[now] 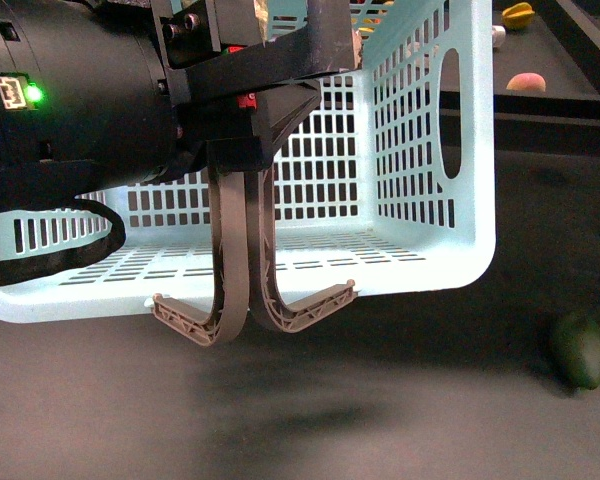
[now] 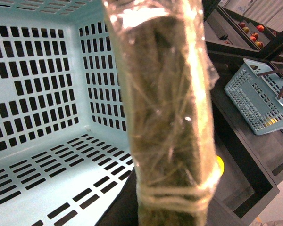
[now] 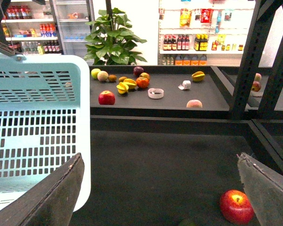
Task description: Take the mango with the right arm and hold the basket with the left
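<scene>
The turquoise basket (image 1: 420, 150) hangs tilted with its open side toward me. My left gripper (image 1: 245, 140) is shut on its two grey-brown handles (image 1: 230, 290), gathered together at the top. In the left wrist view the gathered handles fill the middle, with the basket's empty slotted inside (image 2: 42, 108) behind them. My right gripper (image 3: 160, 197) is open and empty above the dark shelf, right of the basket wall (image 3: 37, 132). A yellow-orange fruit (image 1: 518, 14), perhaps the mango, lies on the far shelf; it also shows in the right wrist view (image 3: 198, 75).
A dark green oval fruit (image 1: 578, 348) lies on the near shelf at right. A red apple (image 3: 236, 206) sits by my right finger (image 3: 269, 188). Several fruits, including a peach (image 3: 194, 104), lie on the far shelf. Black posts (image 3: 247, 61) stand at right. A second basket (image 2: 259, 101) stands aside.
</scene>
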You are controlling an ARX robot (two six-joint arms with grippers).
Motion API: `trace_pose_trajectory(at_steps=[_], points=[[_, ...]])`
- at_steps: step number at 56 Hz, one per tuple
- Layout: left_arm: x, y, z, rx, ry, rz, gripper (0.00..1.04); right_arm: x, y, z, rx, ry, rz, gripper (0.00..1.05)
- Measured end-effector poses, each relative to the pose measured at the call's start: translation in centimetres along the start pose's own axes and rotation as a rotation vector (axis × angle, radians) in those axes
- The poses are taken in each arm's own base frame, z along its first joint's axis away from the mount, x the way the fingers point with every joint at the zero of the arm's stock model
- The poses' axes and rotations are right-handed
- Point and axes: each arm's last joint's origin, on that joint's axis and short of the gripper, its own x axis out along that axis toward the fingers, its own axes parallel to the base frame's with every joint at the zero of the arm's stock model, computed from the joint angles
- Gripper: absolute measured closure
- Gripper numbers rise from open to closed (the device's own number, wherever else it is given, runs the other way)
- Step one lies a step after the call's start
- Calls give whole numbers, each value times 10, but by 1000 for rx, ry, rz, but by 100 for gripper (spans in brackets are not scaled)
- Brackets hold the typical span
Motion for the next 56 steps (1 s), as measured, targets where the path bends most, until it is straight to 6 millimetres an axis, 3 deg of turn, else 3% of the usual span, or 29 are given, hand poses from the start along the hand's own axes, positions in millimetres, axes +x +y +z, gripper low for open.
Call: trace_pose_trajectory(at_steps=[56], points=[[0, 0, 0, 0, 0, 0, 96, 0, 0, 0, 0, 0, 0, 8]])
